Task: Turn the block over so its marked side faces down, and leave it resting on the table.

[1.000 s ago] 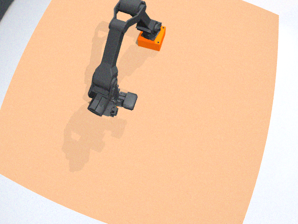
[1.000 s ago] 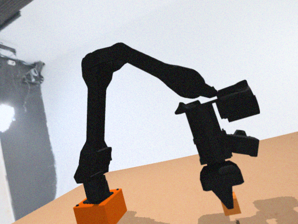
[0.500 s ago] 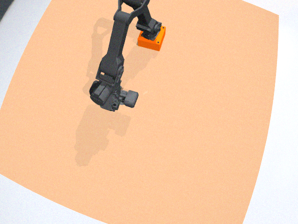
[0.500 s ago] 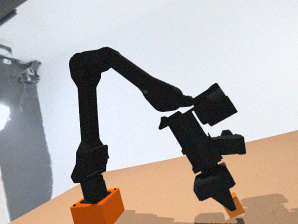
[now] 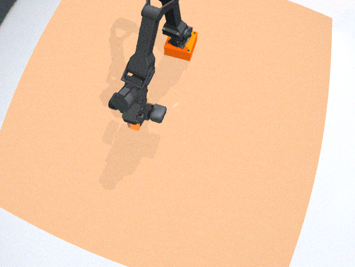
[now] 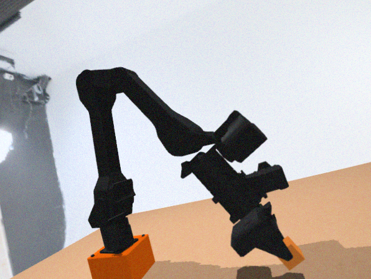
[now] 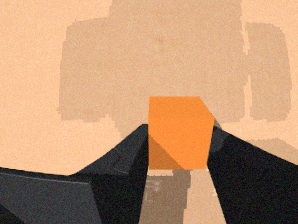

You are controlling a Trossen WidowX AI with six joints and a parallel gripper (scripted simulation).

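Observation:
The orange block (image 5: 135,127) (image 6: 296,251) (image 7: 176,117) is held between the fingertips, tilted well off level in the exterior view. The faces that show are plain orange, partly shaded; no mark can be made out on them. My gripper (image 7: 176,131) is shut on the block, one finger on either side of it, and slants down and outward. The block appears raised off the table (image 5: 238,149) (image 6: 336,212) (image 7: 30,75), but the exact gap is hard to tell. The fingers and wrist hide part of the block in the top and exterior views.
The arm's orange base (image 5: 177,53) (image 6: 124,264) stands behind the gripper, toward the top of the top view. Shadows of the arm lie on the table around and beyond the block. The table's edges show in the top and exterior views.

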